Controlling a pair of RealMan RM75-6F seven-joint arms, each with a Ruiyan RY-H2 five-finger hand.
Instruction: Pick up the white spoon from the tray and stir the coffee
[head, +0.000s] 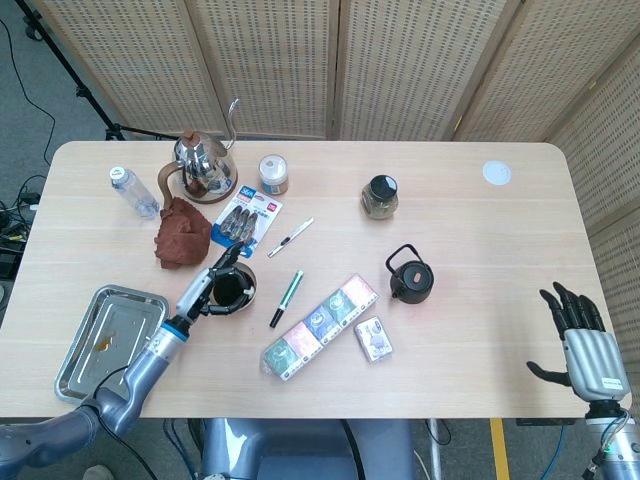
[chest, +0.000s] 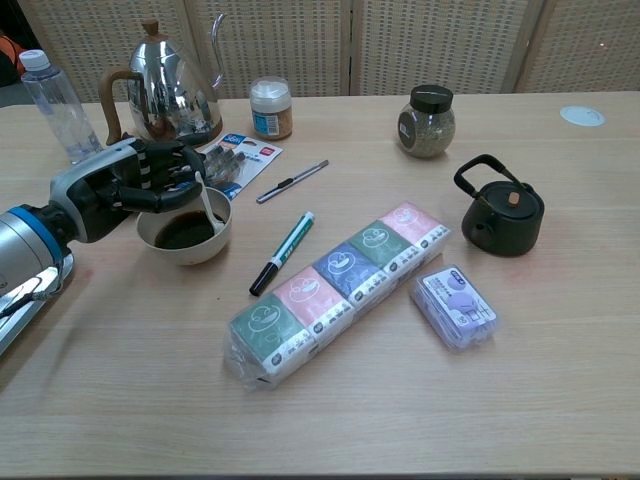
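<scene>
White spoon (chest: 209, 206): slim, smooth, glossy handle, tilted, its lower end down in the coffee (chest: 186, 232), upper end pinched in the fingers of the left hand (chest: 118, 186). Bowl end shows white at the coffee's right edge. Coffee sits in a round cream-coloured cup (chest: 185, 248) with a thick rim, on the left part of the table (head: 470, 330), right of the metal tray (head: 75, 365). Tray is a shallow rectangular steel pan with rounded corners, shiny, with a small orange-brown smear inside. Left hand has a grey-white shell and black fingers, curled over the cup's far rim; forearm is silver with a blue band. Right hand (head: 580, 340) hovers near the table's right front edge, fingers spread apart, holding nothing. Behind the cup: polished steel gooseneck kettle (chest: 170, 85) with wooden handle, a crumpled rust-brown cloth (head: 180, 235), and a clear plastic bottle (chest: 52, 95). Near the cup on the right lies a green-and-white marker (chest: 283, 252) with black cap. Further right: a plastic-wrapped row of pastel tissue packs (chest: 335, 290) and a squat matte black teapot (chest: 502, 212). Table top is pale wood grain.
</scene>
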